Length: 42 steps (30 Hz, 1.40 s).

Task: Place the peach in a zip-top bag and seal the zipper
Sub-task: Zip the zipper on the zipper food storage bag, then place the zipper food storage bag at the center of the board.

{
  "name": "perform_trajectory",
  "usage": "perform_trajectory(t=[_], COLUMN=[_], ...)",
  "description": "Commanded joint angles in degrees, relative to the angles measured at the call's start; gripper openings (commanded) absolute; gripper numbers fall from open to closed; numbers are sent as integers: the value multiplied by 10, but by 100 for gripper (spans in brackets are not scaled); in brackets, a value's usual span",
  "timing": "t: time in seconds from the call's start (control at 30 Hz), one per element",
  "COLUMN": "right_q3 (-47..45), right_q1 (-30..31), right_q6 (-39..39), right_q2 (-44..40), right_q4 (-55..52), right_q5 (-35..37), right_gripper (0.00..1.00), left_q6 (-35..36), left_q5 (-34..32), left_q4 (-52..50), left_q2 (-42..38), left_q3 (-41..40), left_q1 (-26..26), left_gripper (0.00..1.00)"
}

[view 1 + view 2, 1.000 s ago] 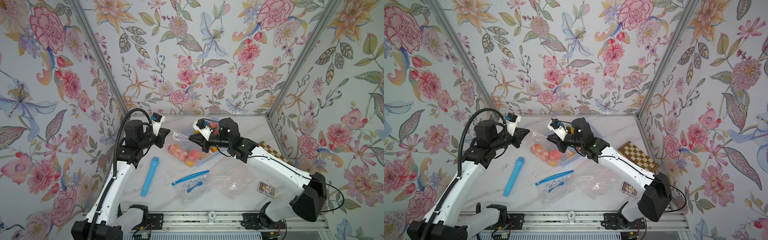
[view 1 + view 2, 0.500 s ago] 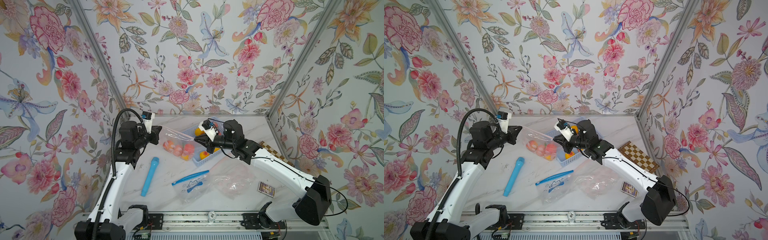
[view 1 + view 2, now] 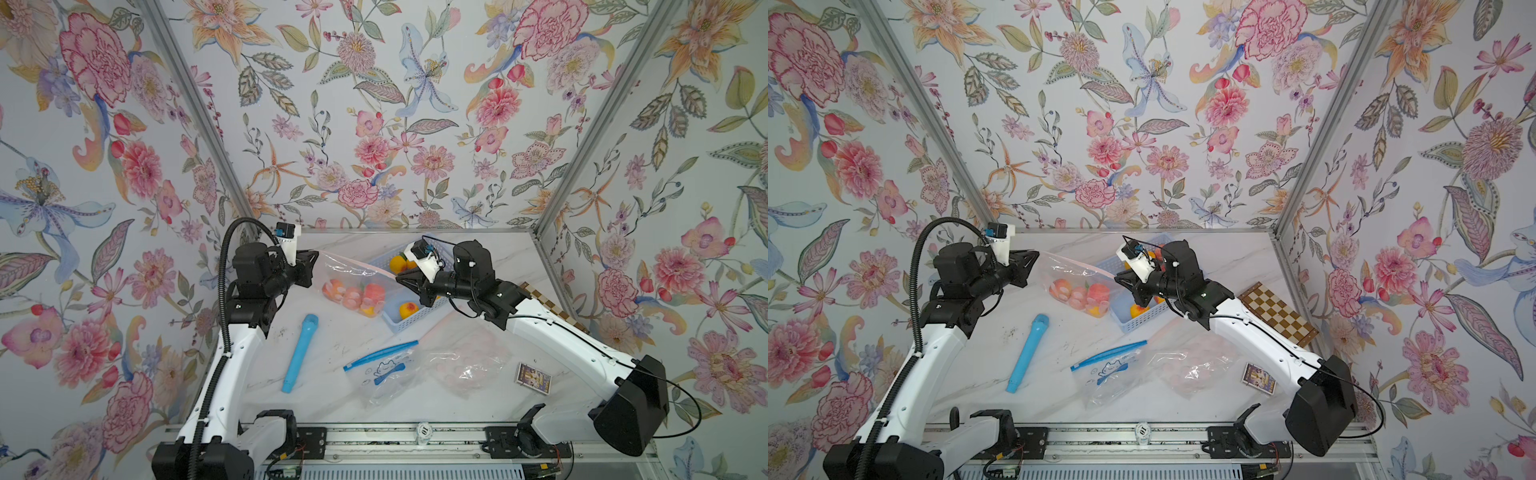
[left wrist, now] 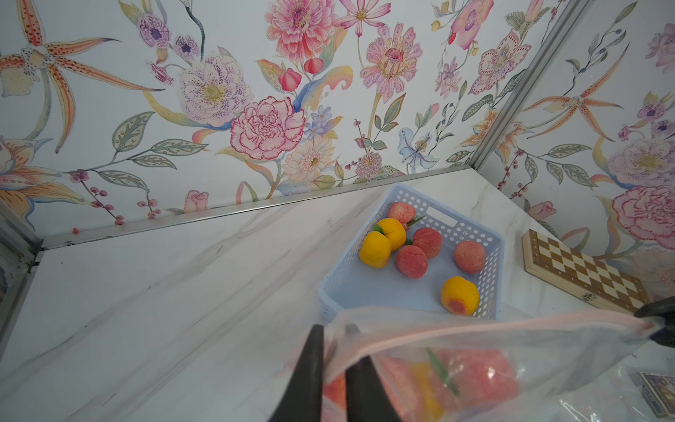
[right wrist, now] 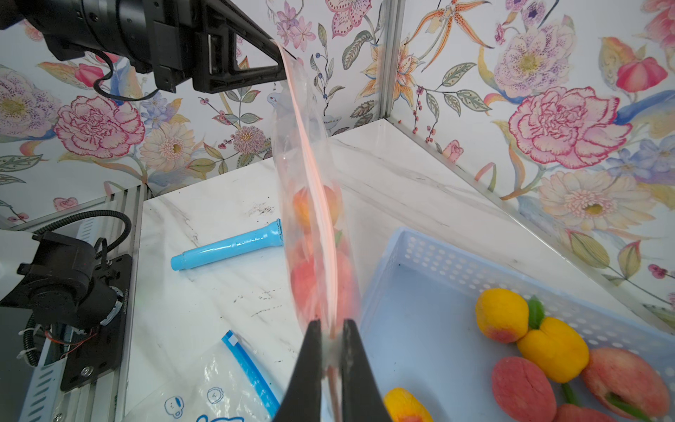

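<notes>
At mid-frame in both top views, the bag (image 3: 349,270) is hanging taut, peaches (image 3: 353,295) blurring inside. Right gripper (image 5: 331,323) is pinching one end; left gripper (image 4: 334,327) is meeting the other corner, grip unclear. A rail tag (image 3: 424,430) is showing "10".

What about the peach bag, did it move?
Yes. In both top views the bag has slid a little to the left, away from the basket.
</notes>
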Motion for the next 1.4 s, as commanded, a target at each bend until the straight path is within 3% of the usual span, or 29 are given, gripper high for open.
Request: perform_trajectory(t=[0.0, 0.13, 0.37, 0.5, 0.6, 0.73, 0.87, 1.1, 1.37], right_q3=[31, 55, 68, 82, 101, 125, 141, 156, 164], right_q1=[-4, -1, 10, 16, 22, 29, 35, 41, 44], right_q6=[-3, -10, -25, -42, -64, -91, -105, -116, -122], right_q2=[2, 15, 21, 21, 24, 30, 37, 49, 60], right_q4=[-35, -44, -60, -82, -110, -139, -154, -161, -163], right_q5=[-3, -16, -21, -20, -13, 1, 5, 13, 14], right_gripper=[0, 0, 0, 0, 0, 0, 0, 0, 0], left_q6=[13, 54, 139, 201, 285, 402, 445, 666, 706], left_q5=[67, 97, 208, 258, 285, 270, 255, 259, 254], left_q4=[-13, -41, -52, -78, -140, -248, -280, -538, -587], left_q2=[3, -12, -28, 5, 47, 114, 177, 304, 378], left_q3=[18, 27, 32, 55, 89, 159, 205, 343, 412], left_q1=[8, 8, 4, -2, -7, -20, -27, -66, -101], left_gripper=[52, 82, 91, 91, 91, 91, 91, 89, 88])
